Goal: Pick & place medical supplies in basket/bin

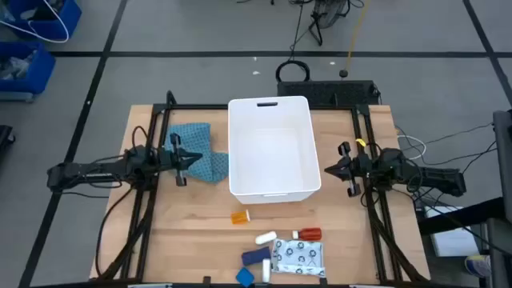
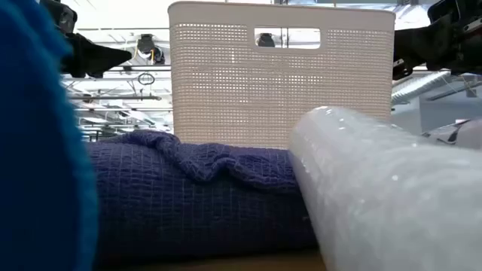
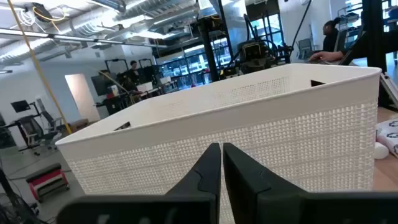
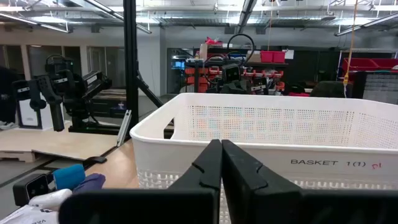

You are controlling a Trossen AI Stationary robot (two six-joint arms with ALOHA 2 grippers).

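Low view largely blocked by blurred blue piece (image 2: 38, 150), purple cloth-like mass (image 2: 196, 188) and clear cylinder (image 2: 384, 196) close to lens, hiding basket (image 2: 282, 75) base; pouch (image 3: 388, 129) cut off at left wrist frame edge.

The large white basket (image 1: 270, 149) is standing upright at the table's middle, its perforated walls showing and a handle slot in its far rim. The supplies are lying in a cluster near the table's front edge, apart from the basket: the orange pill bottle (image 1: 240, 217) nearest it, then the white tube (image 1: 266, 238), the red bottle with white cap (image 1: 307, 234), the blue pieces (image 1: 254, 258), and the flat dark-patterned pouch (image 1: 298, 258).
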